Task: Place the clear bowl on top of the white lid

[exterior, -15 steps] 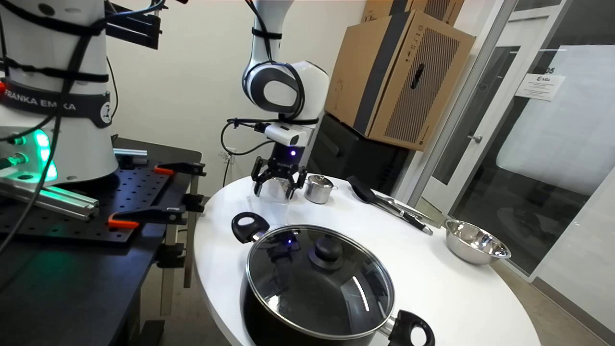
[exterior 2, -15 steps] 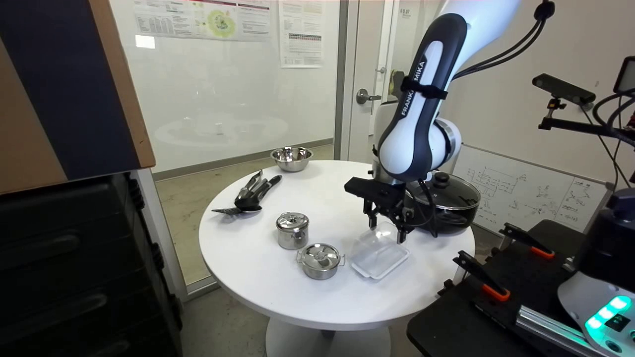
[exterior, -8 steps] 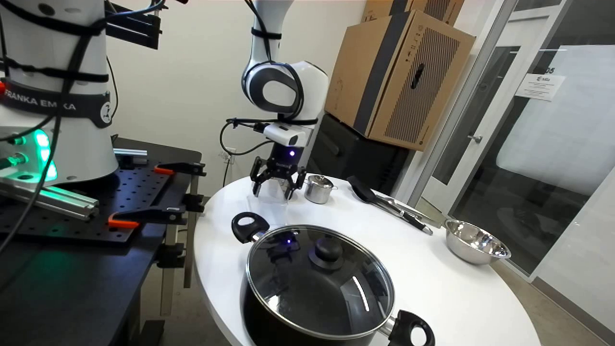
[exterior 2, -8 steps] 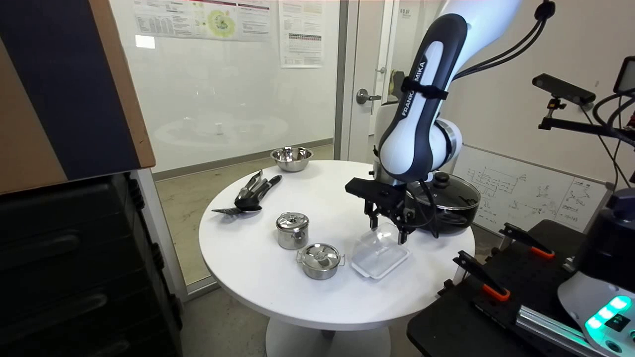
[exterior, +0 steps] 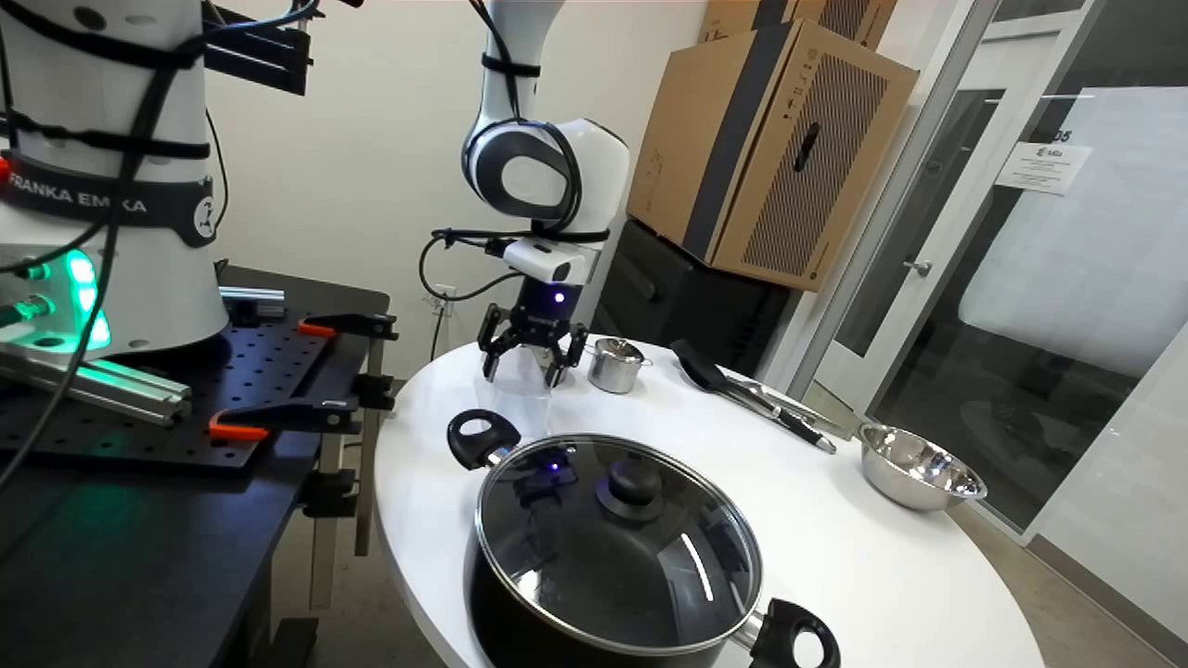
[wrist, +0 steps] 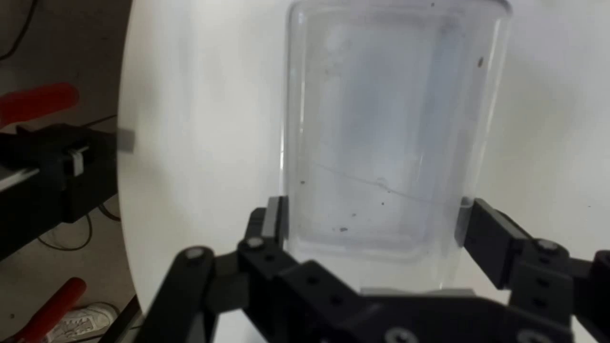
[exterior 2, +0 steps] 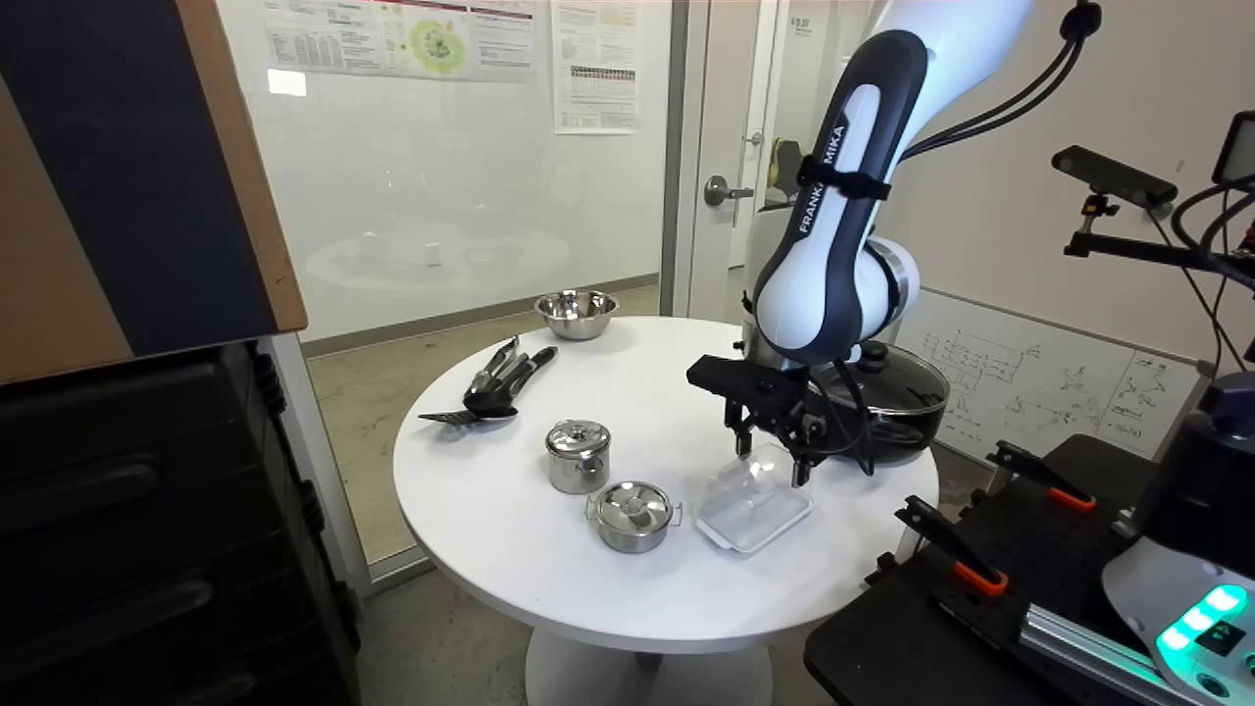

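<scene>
The clear bowl shows as a see-through rectangular container with rounded corners in the wrist view [wrist: 381, 119] and in both exterior views [exterior: 512, 399] [exterior 2: 755, 485]. My gripper [wrist: 375, 219] has one finger against each long side wall near one end; it also shows in both exterior views [exterior: 522, 369] [exterior 2: 773, 463]. A pale white flat edge [exterior 2: 721, 539], perhaps the white lid, runs around the lower end of the bowl; I cannot tell whether it is a separate piece. The bowl is low over the table; whether it touches it is unclear.
A large black pot [exterior: 617, 547] with a glass lid stands close by. Two small lidded steel pots [exterior 2: 578, 456] [exterior 2: 633, 515] stand beside the clear bowl. Black utensils [exterior 2: 495, 392] and a steel bowl [exterior 2: 577, 314] lie farther off. The round table's edge [wrist: 126, 190] is near.
My gripper has shifted slightly toward the robot's base, left in one picture and right in another. The clear bowl and its pale edge have moved slightly along with it.
</scene>
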`<control>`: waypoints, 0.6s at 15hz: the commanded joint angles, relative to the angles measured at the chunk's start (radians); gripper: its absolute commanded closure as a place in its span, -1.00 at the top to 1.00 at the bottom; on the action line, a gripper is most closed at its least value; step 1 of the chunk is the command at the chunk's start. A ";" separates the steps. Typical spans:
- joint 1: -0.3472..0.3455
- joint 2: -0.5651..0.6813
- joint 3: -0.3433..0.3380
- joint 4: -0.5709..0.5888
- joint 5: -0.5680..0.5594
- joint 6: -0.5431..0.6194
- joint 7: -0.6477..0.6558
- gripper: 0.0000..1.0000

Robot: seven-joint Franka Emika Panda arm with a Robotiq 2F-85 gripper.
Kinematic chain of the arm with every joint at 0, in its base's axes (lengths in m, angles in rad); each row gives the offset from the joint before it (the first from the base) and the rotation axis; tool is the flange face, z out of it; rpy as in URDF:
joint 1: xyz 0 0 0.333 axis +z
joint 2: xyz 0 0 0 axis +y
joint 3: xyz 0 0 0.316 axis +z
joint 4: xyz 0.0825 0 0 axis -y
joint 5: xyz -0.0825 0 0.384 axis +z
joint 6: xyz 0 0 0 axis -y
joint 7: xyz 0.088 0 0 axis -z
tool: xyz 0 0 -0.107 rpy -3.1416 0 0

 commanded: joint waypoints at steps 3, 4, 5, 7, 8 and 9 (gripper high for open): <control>0.013 -0.026 -0.007 -0.032 0.014 0.038 0.012 1.00; 0.009 -0.029 -0.004 -0.034 0.017 0.039 0.010 1.00; 0.005 -0.032 -0.001 -0.036 0.019 0.038 0.008 1.00; -0.006 -0.046 0.009 -0.043 0.026 0.036 0.000 1.00; -0.024 -0.065 0.027 -0.048 0.038 0.027 -0.010 1.00; -0.041 -0.085 0.046 -0.055 0.050 0.025 -0.020 1.00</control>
